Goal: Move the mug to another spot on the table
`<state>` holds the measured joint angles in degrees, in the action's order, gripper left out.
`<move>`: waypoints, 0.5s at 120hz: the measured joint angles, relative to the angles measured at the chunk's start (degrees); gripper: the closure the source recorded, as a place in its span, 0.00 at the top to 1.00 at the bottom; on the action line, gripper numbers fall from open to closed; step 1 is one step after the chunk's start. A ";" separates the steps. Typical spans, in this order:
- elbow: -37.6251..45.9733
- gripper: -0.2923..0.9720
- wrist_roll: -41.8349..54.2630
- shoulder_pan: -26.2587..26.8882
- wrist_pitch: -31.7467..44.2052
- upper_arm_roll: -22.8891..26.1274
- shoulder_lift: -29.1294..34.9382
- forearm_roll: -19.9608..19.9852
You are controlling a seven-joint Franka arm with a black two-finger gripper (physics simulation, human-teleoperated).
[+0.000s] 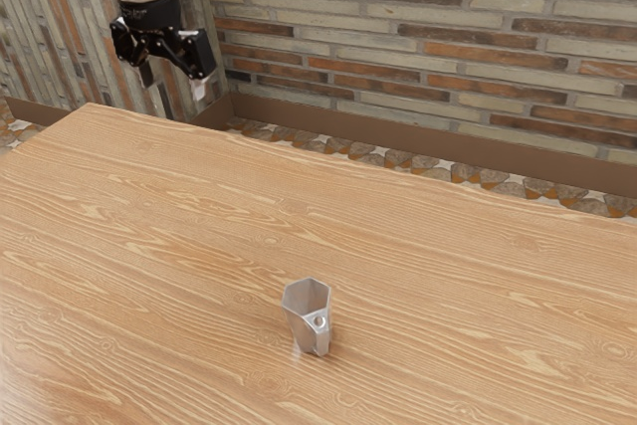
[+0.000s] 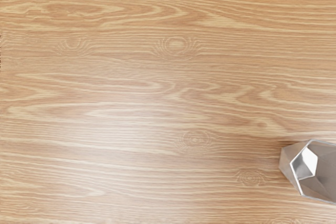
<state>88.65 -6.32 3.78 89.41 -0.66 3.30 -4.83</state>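
While the arm hangs high at the exterior view's upper left, I read the gripper (image 1: 173, 82) as wide: its two black fingers stand well apart with nothing between them. It sits above the far corner of the table (image 1: 149, 246), in front of the brick wall (image 1: 448, 27), and touches nothing. The mug (image 1: 308, 317) stands upright on the wooden table, toward the near edge and roughly mid-width in the exterior view, well apart from the gripper and to the exterior view's right of it. It is a small grey faceted mug with an angular rim; its mouth faces up, and a small round detail shows on the side facing the camera. In the wrist view I see the wood grain of the table (image 2: 157, 77) below my hand, and the mug (image 2: 311, 177) appears off to one side, partly cut by the frame edge, not under the fingers.
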 joint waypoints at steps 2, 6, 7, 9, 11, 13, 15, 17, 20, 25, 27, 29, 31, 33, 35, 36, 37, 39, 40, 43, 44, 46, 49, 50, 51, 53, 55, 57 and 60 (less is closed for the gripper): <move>0.25 0.77 0.19 -0.36 0.18 0.20 0.11 0.04; 0.57 0.77 0.54 -0.72 0.50 0.45 0.22 0.11; 0.62 0.77 0.62 -0.75 0.56 0.50 0.24 0.12; 0.70 0.77 0.79 -0.77 0.67 0.58 0.30 0.12; 0.77 0.77 0.95 -0.72 0.77 0.65 0.36 0.13; 0.80 0.77 1.10 -0.63 0.86 0.71 0.40 0.13; 0.81 0.77 1.25 -0.53 0.96 0.79 0.46 0.14; 0.84 0.77 1.37 -0.52 1.06 0.99 0.51 0.15; 0.99 0.77 1.39 -0.50 1.21 1.37 0.77 0.15; 2.16 0.77 0.56 -0.61 1.50 2.35 1.76 0.18; 3.10 0.77 -0.01 -0.84 1.79 3.10 2.37 0.17; 4.07 0.77 -0.59 -0.83 2.19 3.77 2.87 0.16; 4.99 0.77 -1.17 -0.66 2.60 4.39 3.24 0.17; 5.85 0.77 -1.80 -0.46 3.02 5.04 3.49 0.20; 6.81 0.77 -2.46 -0.32 3.51 5.79 3.69 0.18; 7.28 0.77 -2.79 -0.22 3.74 6.13 3.77 0.18; 7.88 0.77 -3.11 -0.11 3.98 6.46 3.86 0.19; 9.16 0.77 -3.74 0.11 4.51 6.99 4.16 0.36; 9.78 0.77 -4.05 0.19 4.77 7.23 4.29 0.48; 11.53 0.77 -5.00 0.14 5.60 7.87 4.59 1.25; 12.06 0.77 -5.36 -0.13 5.90 8.27 4.67 1.51; 12.96 0.77 -6.15 -0.91 6.45 9.37 4.86 1.98; 14.21 0.77 -7.45 -2.23 7.21 11.40 5.22 2.58; 14.76 0.77 -7.92 -2.90 7.49 12.30 5.40 2.77; 15.23 0.77 -8.37 -3.43 7.76 13.07 5.54 2.94; 16.18 0.77 -9.31 -4.79 8.37 14.83 5.77 3.26; 17.12 0.77 -10.24 -6.37 9.02 16.76 5.94 3.54; 17.89 0.77 -11.16 -7.80 9.65 18.49 6.06 3.87; 19.05 0.77 -12.49 -9.62 10.68 20.64 6.19 4.52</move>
<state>107.70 -18.81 -5.85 100.09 19.98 9.50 -0.30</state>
